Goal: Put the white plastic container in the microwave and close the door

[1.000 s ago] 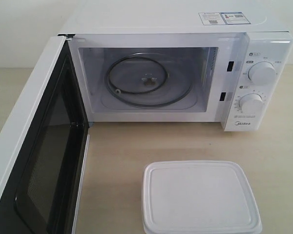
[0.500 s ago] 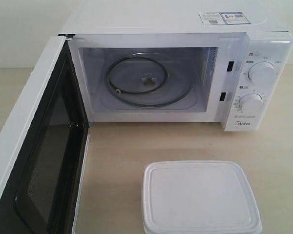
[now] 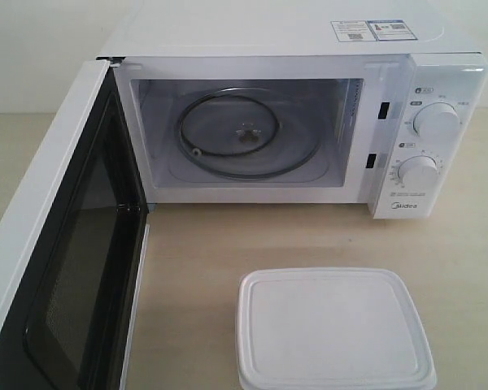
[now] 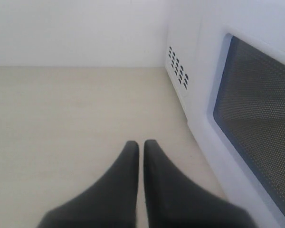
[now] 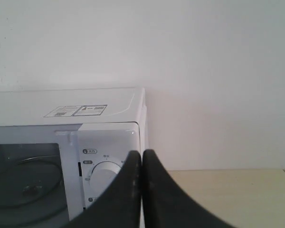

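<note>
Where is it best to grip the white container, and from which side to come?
Probably from above, jaws closing on two opposite side walls of the container: it lies flat on the table, shallow, and its top is flat with no handle.

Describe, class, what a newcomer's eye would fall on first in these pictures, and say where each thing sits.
The white Midea microwave stands at the back of the table, its door swung wide open to the left, baring the glass turntable inside. In front of it, toward the right, the white plastic container lies on the table with its lid on.
</note>
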Motion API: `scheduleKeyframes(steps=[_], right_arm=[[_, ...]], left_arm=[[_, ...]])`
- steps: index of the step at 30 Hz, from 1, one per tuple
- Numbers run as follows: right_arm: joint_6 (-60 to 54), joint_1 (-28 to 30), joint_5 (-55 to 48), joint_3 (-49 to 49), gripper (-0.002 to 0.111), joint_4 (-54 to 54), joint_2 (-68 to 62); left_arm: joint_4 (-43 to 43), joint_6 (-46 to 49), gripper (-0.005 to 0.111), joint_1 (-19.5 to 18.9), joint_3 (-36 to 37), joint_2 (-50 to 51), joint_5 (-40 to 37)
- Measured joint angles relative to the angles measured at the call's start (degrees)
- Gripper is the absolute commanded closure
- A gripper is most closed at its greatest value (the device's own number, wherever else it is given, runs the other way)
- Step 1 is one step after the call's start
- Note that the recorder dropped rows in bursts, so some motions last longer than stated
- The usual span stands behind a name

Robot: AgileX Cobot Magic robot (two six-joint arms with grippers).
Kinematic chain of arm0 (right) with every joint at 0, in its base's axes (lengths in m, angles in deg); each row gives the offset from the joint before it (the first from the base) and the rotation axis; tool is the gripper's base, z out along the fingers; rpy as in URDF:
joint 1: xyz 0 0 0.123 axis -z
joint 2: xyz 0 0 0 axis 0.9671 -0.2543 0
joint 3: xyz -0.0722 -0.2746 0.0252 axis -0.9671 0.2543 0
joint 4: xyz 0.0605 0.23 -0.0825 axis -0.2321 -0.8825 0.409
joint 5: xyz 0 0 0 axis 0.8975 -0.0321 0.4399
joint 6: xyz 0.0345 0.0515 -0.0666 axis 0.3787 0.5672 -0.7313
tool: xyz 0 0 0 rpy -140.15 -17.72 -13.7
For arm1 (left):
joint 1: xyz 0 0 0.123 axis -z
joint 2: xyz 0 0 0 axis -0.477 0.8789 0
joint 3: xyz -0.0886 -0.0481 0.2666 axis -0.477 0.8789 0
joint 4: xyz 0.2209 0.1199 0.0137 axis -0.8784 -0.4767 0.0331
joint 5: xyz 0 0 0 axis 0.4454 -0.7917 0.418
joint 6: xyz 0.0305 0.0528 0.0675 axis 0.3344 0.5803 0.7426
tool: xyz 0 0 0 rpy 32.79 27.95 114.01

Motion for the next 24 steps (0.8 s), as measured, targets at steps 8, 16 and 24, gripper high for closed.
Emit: scheduleKeyframes(steps=[8,16,24], right_arm=[[5.1,0.0,2.1,0.0,0.109,0.0,-1.0],[6.2,0.0,9.6,0.0,0.109,1.8,-13.6],[9.0,0.0,24.4,-0.1,0.109,15.9,-33.4]], left_arm=[[0.0,0.0,0.102,0.0,0.0,0.0,0.0],[0.0,0.0,0.102,0.0,0.0,0.0,0.0],[0.0,0.0,0.102,0.0,0.0,0.0,0.0]])
